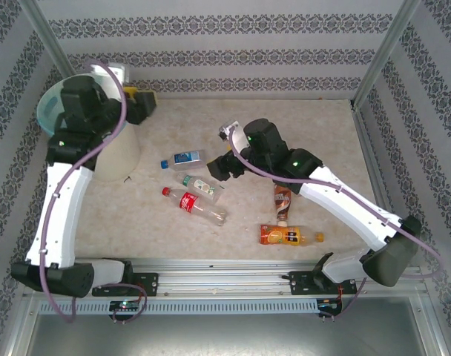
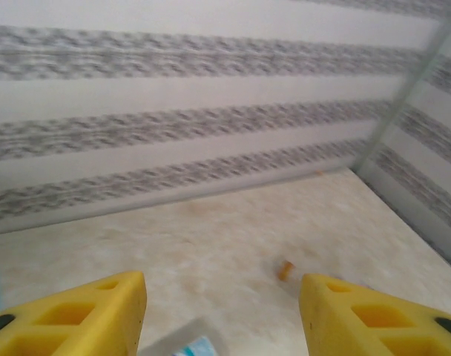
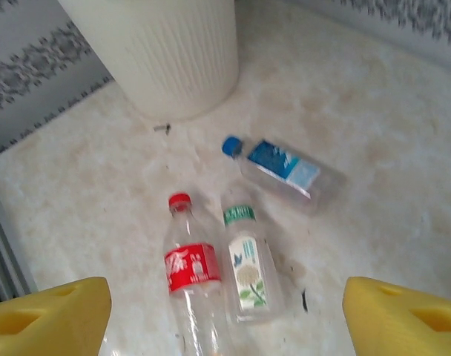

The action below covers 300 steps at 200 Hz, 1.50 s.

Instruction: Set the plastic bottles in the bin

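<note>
**Right jaws**: spread wide and pinching nothing, poised above the marbled beige counter.
- Under the gap lie two clear plastic bottles, just beside each other: the red-capped, red-labelled bottle and the green-and-white-labelled bottle.
- Judgement: the wide spread suits coming down over one lying bottle. The two lie so close that both may be caught.
- The clear blue-capped, blue-labelled bottle lies beyond the jaws, apart from the pair.
- The round cream-white ribbed bin stands farther beyond.

**Left jaws**: apart, with nothing bridging them.
- A blurred pale piece with a blue patch shows low between them. What it is cannot be told.
- From above, this arm is raised beside the bin's rim, probably the drop point.

**Outstanding:** the brown bottle and the orange bottle lie on the counter behind the right jaws.
</note>
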Available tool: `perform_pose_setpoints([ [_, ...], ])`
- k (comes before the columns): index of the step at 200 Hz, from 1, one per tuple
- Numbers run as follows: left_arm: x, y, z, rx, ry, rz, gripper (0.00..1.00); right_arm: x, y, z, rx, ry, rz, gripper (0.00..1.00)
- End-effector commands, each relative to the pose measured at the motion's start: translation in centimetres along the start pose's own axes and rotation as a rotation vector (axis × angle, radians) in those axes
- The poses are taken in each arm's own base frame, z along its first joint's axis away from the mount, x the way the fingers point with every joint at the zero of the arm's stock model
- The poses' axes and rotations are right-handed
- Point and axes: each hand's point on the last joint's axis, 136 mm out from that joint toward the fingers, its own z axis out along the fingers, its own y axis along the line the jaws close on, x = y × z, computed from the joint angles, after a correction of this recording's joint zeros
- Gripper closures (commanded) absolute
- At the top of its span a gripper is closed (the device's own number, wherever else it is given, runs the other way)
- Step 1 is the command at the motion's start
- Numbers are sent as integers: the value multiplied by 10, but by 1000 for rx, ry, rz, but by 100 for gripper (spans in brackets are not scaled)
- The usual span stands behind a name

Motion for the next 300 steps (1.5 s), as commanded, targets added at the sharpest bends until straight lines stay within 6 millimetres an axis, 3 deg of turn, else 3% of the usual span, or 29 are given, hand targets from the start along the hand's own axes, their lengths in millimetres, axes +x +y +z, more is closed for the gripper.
perform_pose_setpoints([
  [1,26,-41,10,132,41,129,42,56,-19,2,65,181,124,15],
  [28,83,-87,29,289,153,245,40,109,-54,-18,253,285,302,10],
  [46,118,-106,41,361,199,307,38,141,-77,-33,355,323,433,10],
  [71,149,-123,59,448,233,266,37,152,-96,-42,381,286,521,13],
  [94,156,-119,75,415,219,129,36,128,-65,-22,185,224,381,14],
  [114,159,-97,83,276,199,14,34,117,-32,2,67,205,180,14],
  [133,169,-57,81,39,212,-113,33,125,-4,30,-6,256,22,12],
  [158,188,-29,68,-109,238,-160,33,142,13,66,-28,340,-77,12],
  [189,184,-9,47,-204,202,-151,31,168,22,102,-26,425,-162,13],
  [221,168,3,28,-274,150,-105,31,188,23,124,-22,491,-195,13],
  [300,131,13,0,-335,58,-38,29,216,24,137,-25,592,-257,27],
])
